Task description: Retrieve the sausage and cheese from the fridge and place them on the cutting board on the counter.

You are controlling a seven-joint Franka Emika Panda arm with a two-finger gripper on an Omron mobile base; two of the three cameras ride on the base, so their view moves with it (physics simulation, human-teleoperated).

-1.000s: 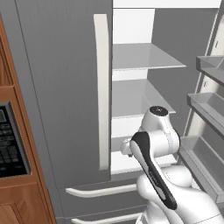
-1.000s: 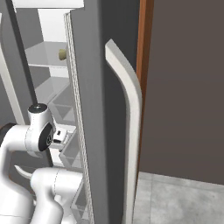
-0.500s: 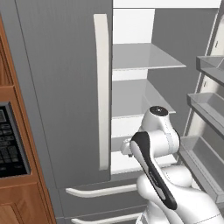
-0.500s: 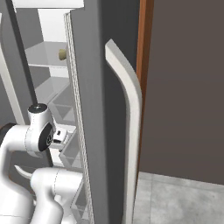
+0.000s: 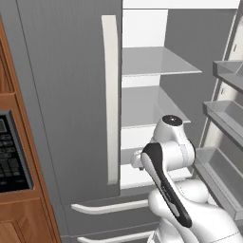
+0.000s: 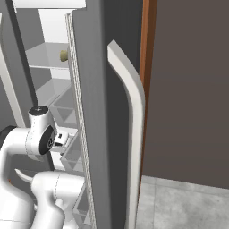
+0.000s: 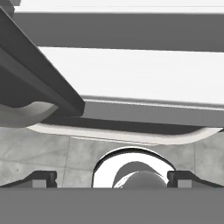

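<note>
- The fridge (image 5: 71, 109) stands with its left door shut and its right door (image 6: 96, 134) swung open; the long white handle (image 5: 110, 99) on the left door runs upright, as does the handle (image 6: 132, 147) on the open door.
- In the left base view the arm (image 5: 168, 161) rises in front of the open compartment, its elbow level with the lower white shelf (image 5: 147, 111); door bins (image 5: 223, 118) line the inside of the open door to the arm's right.
- A small pale yellow-green lump, the cheese (image 6: 64, 55), sits on an upper shelf deep inside, seen in the right base view just past the edge of the open door. Its facing is too small to tell.
- Wooden cabinetry with a dark keypad panel (image 5: 12, 152) flanks the fridge on the left; a brown wall panel (image 6: 188, 89) is beyond the open door.
- The tool (image 7: 112, 179) is released, its two dark fingertips (image 7: 41, 178) set wide apart with nothing between them, pointing down at a white drawer bar (image 7: 122, 135) and grey floor tiles (image 7: 43, 153).
- Two drawer bars (image 5: 109, 207) cross the fridge front below the doors; open room lies between the closed door's edge and the bins.
</note>
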